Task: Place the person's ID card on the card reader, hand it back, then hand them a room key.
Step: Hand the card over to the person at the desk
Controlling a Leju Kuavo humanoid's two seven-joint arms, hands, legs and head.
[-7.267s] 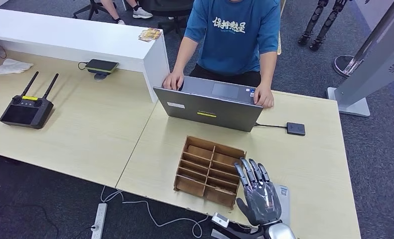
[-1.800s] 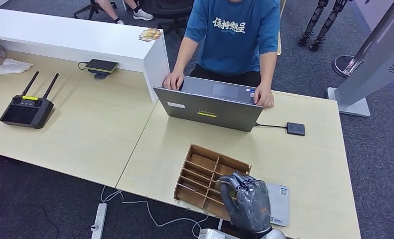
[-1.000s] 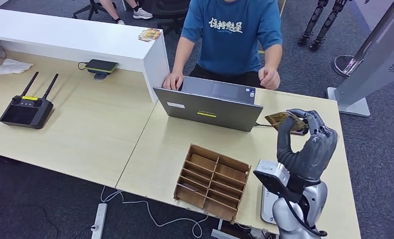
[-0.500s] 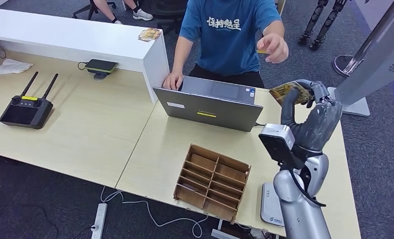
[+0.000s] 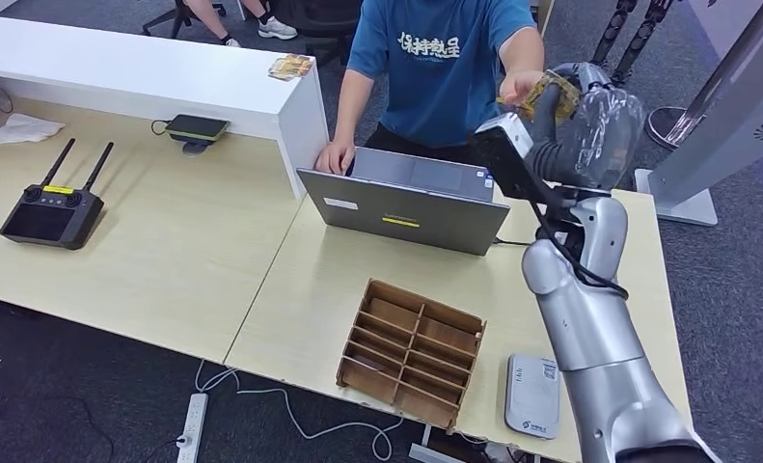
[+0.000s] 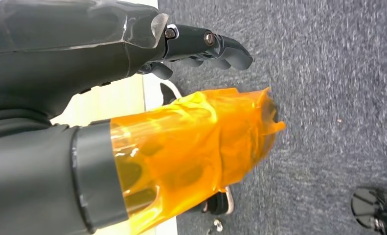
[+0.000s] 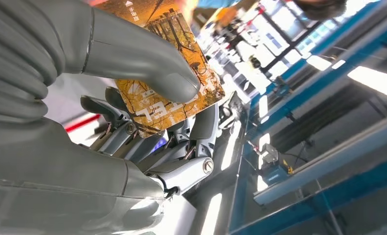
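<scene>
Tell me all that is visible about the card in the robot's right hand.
The card is thin and flat, printed with an orange-yellow picture of autumn trees and some white characters. The right hand pinches it between thumb and fingers, raised high toward the person behind the laptop. The person's hand is at the card's far edge; whether it grips the card I cannot tell.

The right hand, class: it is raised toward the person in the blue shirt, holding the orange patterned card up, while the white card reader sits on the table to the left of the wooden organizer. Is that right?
Not quite. The card reader lies to the right of the wooden organizer, as the head view shows. The rest holds: the right hand is raised toward the person, holding the orange patterned card.
</scene>
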